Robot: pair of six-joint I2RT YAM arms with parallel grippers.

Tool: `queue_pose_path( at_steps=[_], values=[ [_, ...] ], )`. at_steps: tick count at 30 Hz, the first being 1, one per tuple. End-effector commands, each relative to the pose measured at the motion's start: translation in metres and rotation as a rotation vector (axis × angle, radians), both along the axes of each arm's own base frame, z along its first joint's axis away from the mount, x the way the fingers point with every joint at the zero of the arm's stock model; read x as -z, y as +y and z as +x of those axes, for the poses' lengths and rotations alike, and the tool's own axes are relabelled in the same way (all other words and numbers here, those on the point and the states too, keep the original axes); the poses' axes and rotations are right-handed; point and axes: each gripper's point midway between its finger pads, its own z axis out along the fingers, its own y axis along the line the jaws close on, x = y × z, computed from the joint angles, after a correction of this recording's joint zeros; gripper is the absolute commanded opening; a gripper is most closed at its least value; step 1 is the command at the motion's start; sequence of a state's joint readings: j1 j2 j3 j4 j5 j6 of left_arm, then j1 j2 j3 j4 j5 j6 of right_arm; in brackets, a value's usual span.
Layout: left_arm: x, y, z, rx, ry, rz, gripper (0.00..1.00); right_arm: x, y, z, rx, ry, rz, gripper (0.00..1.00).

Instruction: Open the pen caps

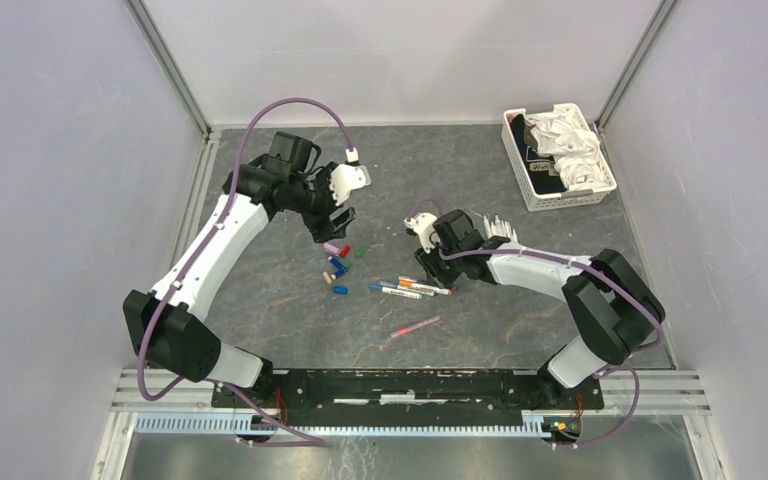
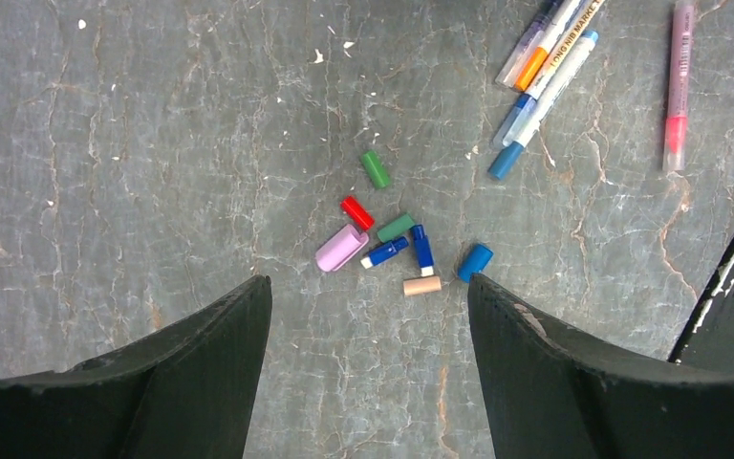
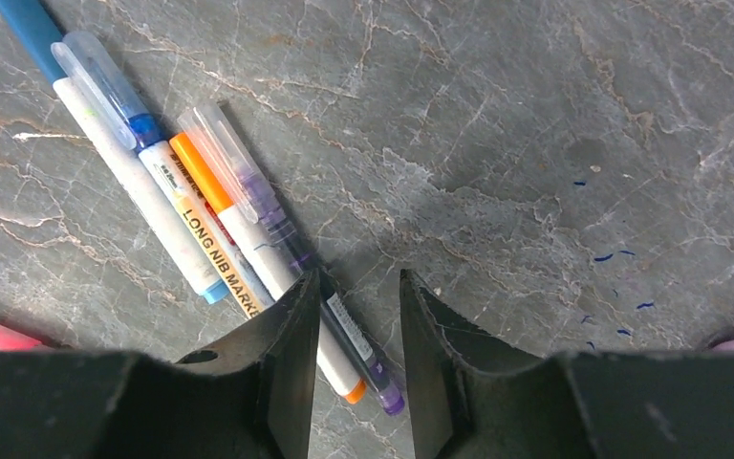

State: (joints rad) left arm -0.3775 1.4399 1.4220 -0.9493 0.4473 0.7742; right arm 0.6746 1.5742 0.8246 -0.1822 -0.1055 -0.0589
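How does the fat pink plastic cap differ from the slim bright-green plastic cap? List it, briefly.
The fat pink plastic cap is thicker and longer than the slim bright-green plastic cap. The pink one lies near the small red cap in the cluster; the green one lies alone, apart. They slant opposite ways. Both lie loose on the grey table, off any pen.

Light: even, diffuse, overhead; I note soft, short shadows on the table (image 1: pixel 480 170). Walls (image 1: pixel 60 200) bright, evenly lit. Top view sharp. Wrist views: table crisp; fingers (image 2: pixel 172 382) dark, featureless, slightly soft along lower frame edge.
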Motion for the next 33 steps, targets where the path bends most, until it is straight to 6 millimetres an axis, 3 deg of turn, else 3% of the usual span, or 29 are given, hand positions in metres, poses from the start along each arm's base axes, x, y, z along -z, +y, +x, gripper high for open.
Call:
queue_pose_path(
  at_steps=[1, 5, 12, 22, 33],
  values=[
    [-0.005, 0.002, -0.011, -0.015, 0.021, -0.014, 0.81, 0.006, 0.004, 0.004, -0.019, -0.010, -0.006, 0.39],
    [-0.005, 0.002, -0.012, -0.012, 0.024, -0.013, 0.81, 0.006, 0.001, 0.007, 0.008, -0.018, -0.022, 0.40],
    [-0.004, 0.005, -0.012, -0.013, 0.019, 0.002, 0.81, -0.025, 0.001, 0.018, 0.024, -0.106, 0.006, 0.40],
    [-0.001, 0.008, -0.015, -0.010, 0.030, 0.019, 0.81, 0.013, -0.004, 0.001, -0.013, -0.002, -0.046, 0.41],
    [0.004, 0.006, -0.017, 0.003, 0.053, 0.015, 0.81, 0.040, -0.015, 0.003, 0.018, 0.021, -0.122, 0.40]
  ],
)
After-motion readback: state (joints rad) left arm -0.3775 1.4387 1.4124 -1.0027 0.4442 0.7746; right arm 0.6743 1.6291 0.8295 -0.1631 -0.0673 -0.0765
